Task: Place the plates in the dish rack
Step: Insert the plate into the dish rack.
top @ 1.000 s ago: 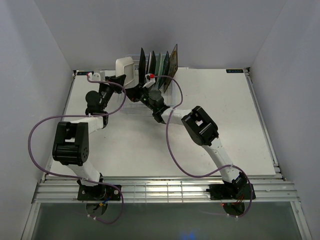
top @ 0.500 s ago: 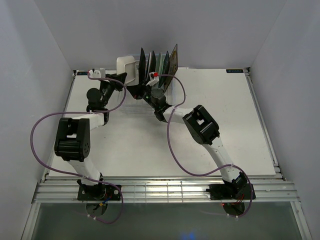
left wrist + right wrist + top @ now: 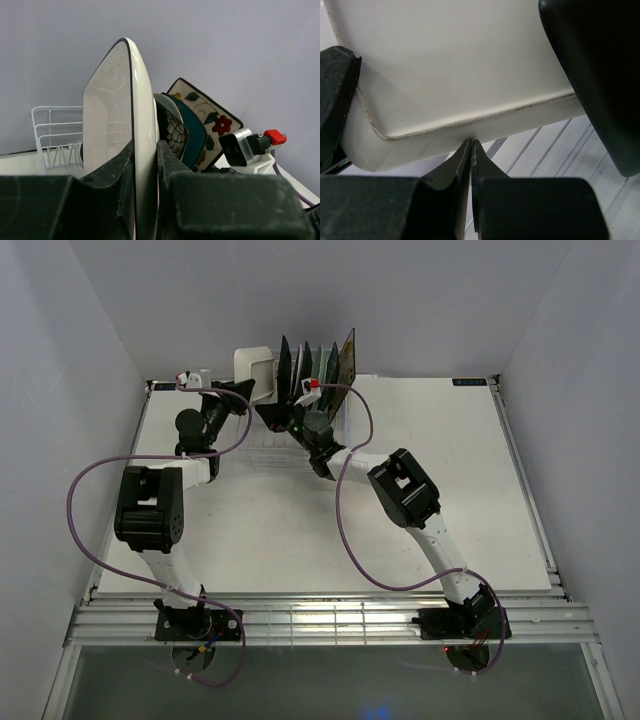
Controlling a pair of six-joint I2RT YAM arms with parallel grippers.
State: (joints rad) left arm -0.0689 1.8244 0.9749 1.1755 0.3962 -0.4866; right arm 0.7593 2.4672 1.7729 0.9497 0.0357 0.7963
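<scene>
The left pincer (image 3: 146,159) is closed on the white rectangular plate (image 3: 112,110), which stands upright on its edge between the two fingers, at the left side of the row of plates in the dish rack (image 3: 50,131). At the right end of the row stand a teal plate (image 3: 194,127) and a cream floral plate (image 3: 206,111) — both tilted. The right pincer (image 3: 470,150) has its fingers pressed together with nothing between them — the tips are right under the lower rim of the white plate. The rack is at the far side of the worktop (image 3: 430,470)
</scene>
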